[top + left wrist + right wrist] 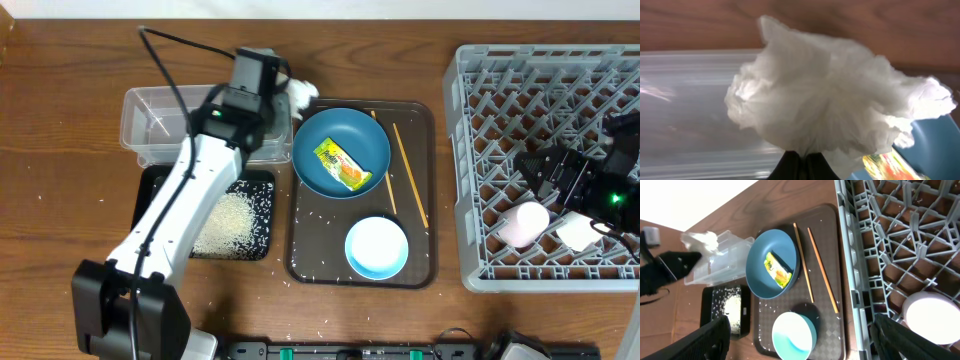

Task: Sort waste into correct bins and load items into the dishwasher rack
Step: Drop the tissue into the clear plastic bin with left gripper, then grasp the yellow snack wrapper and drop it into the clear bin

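My left gripper (pixel 281 86) is shut on the crumpled white napkin (pixel 299 92), holding it above the right end of the clear tub (pixel 150 125). The left wrist view shows the shut jaws (pixel 802 162) pinching the napkin (pixel 830 95) over the tub (pixel 685 100). The snack wrapper (pixel 343 165) lies on the blue plate (pixel 320 130). Rice (pixel 225 225) lies in the black tray (pixel 262 190). The white bowl (pixel 377 247) and chopsticks (pixel 410 175) sit on the tray. My right gripper (pixel 545 175) is open and empty over the grey rack (pixel 540 90), which holds a pink cup (pixel 525 225) and a white cup (pixel 575 232).
The plate, bowl and chopsticks rest on a dark brown serving tray (pixel 420 120) between the bins and the rack. Loose rice grains are scattered on that tray and on the wooden table near its front left corner (pixel 295 280).
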